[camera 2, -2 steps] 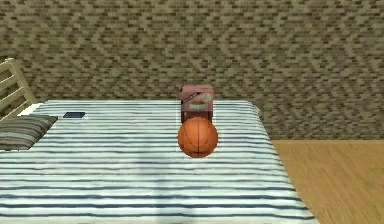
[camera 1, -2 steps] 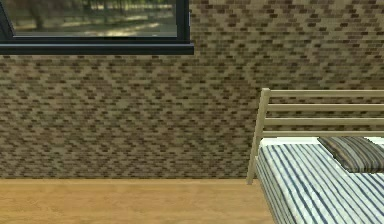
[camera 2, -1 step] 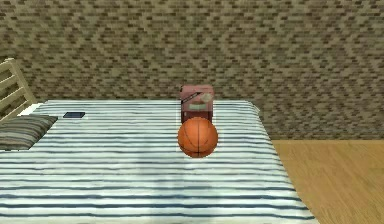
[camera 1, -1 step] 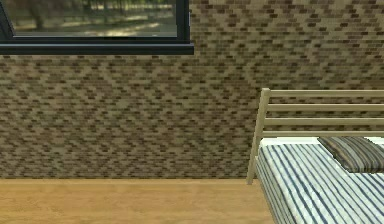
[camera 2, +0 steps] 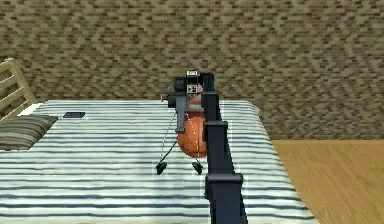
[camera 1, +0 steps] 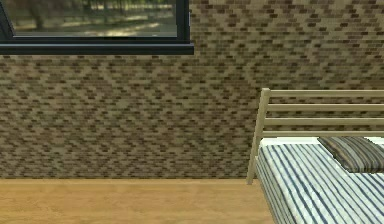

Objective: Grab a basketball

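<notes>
In the arm side view an orange basketball (camera 2: pixel 193 137) shows over the striped bed (camera 2: pixel 90 165), partly hidden by the dark arm bar (camera 2: pixel 222 170). My gripper (camera 2: pixel 178 168) is at the ball, with its dark body above the ball and its thin fingers (camera 2: pixel 162 166) running down past the ball's left and lower side. The bed cover lies right behind the ball, so I cannot tell whether the gripper holds it.
A striped pillow (camera 2: pixel 22 131) and a small dark flat thing (camera 2: pixel 74 115) lie on the bed near the pale wooden headboard (camera 2: pixel 12 88). A brick wall (camera 2: pixel 290 60) runs behind, with wood floor (camera 2: pixel 335 175) to the right. The forward view has the headboard (camera 1: pixel 320 108), pillow (camera 1: pixel 355 150), a window (camera 1: pixel 95 20) and floor (camera 1: pixel 120 200).
</notes>
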Tool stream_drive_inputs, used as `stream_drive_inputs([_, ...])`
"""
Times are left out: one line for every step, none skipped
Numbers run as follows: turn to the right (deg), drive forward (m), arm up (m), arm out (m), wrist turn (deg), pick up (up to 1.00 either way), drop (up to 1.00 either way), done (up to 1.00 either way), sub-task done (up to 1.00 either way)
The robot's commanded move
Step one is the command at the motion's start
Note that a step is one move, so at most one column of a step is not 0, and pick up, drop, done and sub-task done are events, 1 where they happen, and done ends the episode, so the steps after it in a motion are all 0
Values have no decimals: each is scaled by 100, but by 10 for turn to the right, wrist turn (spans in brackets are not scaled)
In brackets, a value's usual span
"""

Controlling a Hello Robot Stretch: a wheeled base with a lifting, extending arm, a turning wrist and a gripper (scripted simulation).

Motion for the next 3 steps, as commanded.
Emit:
stream_drive_inputs([0, 0, 0, 0, 450, 0, 0, 0, 0])
stream_drive_inputs([0, 0, 0, 0, 450, 0, 0, 0, 0])
stream_drive_inputs([0, 0, 0, 0, 450, 0, 0, 0, 0])
